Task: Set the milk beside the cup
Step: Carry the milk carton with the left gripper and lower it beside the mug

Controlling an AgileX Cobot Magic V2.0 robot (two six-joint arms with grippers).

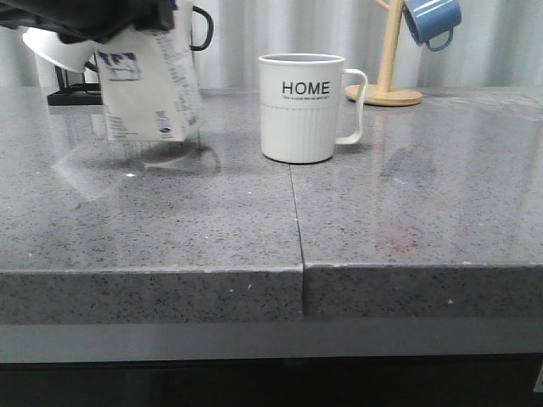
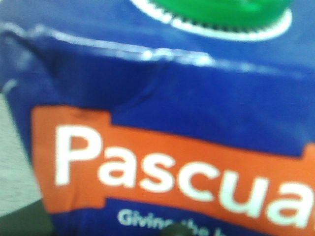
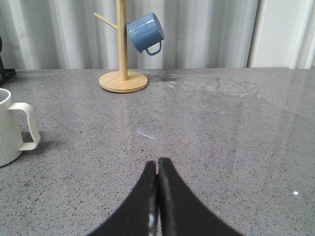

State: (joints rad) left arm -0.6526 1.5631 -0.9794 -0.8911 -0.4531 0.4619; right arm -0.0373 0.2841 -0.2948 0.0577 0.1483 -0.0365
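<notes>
Milk (image 1: 148, 89) tilted, lifted off table (image 1: 170, 229), left of cup (image 1: 303, 108), apart | left gripper (image 1: 93, 17) pinching carton top | right gripper (image 3: 157, 196) fingers pressed together, empty | mug tree (image 1: 386, 64) with blue mug (image 1: 433, 21) behind cup | bare counter between carton and cup

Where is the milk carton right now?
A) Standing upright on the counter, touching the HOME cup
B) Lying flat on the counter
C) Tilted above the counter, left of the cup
C: the milk carton hangs tilted off the counter, left of the cup.
</notes>
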